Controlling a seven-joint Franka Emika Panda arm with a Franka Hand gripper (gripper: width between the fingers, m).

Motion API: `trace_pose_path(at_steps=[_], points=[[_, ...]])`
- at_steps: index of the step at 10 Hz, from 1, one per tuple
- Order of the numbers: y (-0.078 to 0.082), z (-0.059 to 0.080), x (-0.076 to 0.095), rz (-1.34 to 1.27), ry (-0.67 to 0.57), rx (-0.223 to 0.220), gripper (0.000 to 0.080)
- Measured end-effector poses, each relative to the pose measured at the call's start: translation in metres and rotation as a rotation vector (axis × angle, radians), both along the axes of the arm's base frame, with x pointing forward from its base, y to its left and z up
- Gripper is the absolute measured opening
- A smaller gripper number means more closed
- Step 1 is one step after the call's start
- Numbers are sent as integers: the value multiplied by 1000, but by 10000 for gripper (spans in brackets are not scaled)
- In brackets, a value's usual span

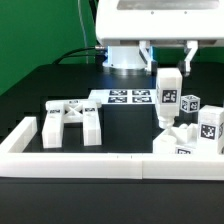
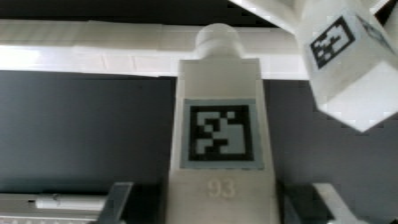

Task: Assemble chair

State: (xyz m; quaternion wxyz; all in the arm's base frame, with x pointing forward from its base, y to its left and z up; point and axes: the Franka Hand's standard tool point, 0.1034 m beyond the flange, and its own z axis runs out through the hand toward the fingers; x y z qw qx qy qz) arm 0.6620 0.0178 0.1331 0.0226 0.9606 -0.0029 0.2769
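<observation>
My gripper [image 1: 168, 70] hangs under the arm at the exterior view's right, shut on a white chair leg [image 1: 168, 97] that stands upright with a square tag facing out. In the wrist view the leg [image 2: 222, 130] runs away from the gripper [image 2: 224, 206] between both fingers [image 2: 121, 200], and a round peg [image 2: 217, 40] shows at its far end. The leg's lower end is close above a cluster of white tagged chair parts [image 1: 205, 125]; I cannot tell whether they touch. One of those tagged parts [image 2: 347, 60] stands upright beside the leg.
A cross-braced chair frame [image 1: 70, 120] lies at the exterior view's left. The marker board [image 1: 128, 97] lies flat behind it, in front of the arm's base. A long white border wall [image 1: 100, 165] runs along the front and up the left side.
</observation>
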Motion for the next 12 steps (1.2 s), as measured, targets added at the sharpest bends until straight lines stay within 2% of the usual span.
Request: trace_pose_path(at_steps=[4,9,12], points=[[1,-9,-11,7,7,-5,291],[2,-10,-12,5,7,-4,291],[6,-21,-25,2,14,-2,291]])
